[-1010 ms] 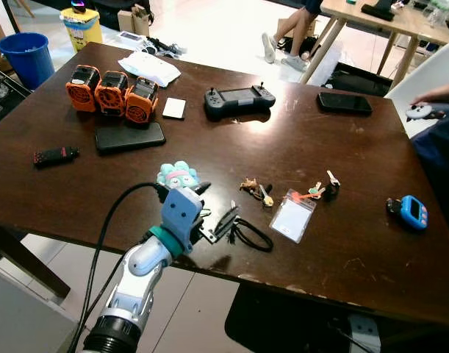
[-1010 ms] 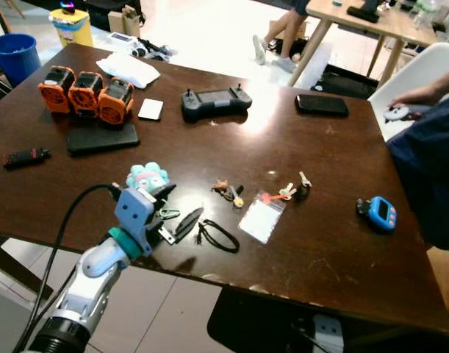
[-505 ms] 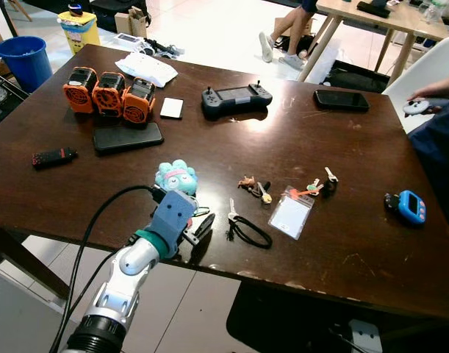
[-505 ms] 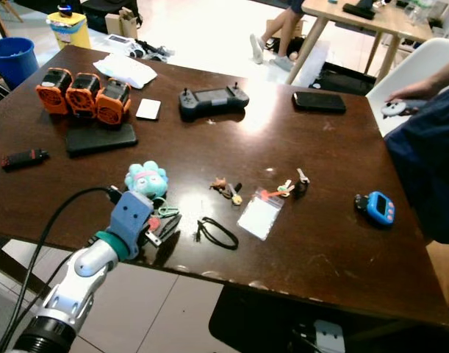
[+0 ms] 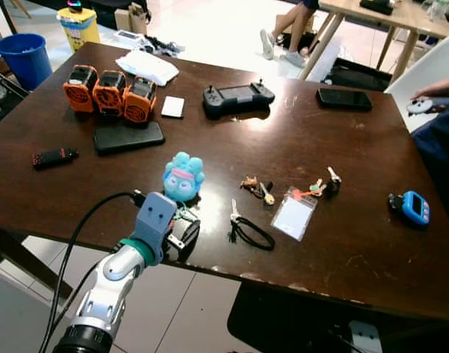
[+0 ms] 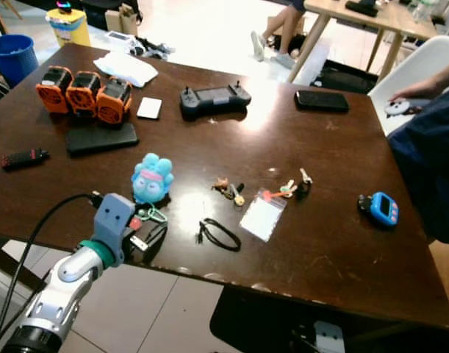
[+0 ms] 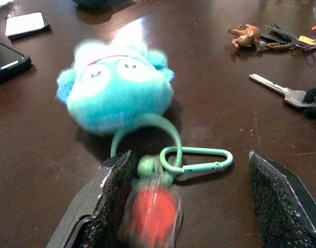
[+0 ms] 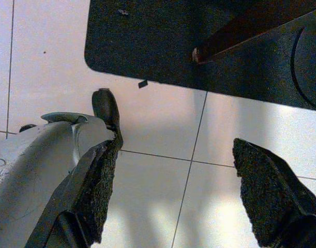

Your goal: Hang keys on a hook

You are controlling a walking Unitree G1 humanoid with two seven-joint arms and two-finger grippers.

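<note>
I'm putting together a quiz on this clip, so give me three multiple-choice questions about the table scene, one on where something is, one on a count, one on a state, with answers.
1. Where is the turquoise plush keychain?
A. On the table just beyond the left gripper
B. Next to the blue timer
C. On the floor

2. How many orange battery packs stand in the row at the table's far left?
A. Two
B. Three
C. Five

3. How are the left gripper's fingers?
A. Shut on the silver key
B. Shut on the plush
C. Open, with the mint carabiner and red tag between them

Answers: 1 A, since the left wrist view shows the plush right ahead of the fingers; 2 B, three packs side by side behind the black phone; 3 C, both pads stand wide apart around the clip.
</note>
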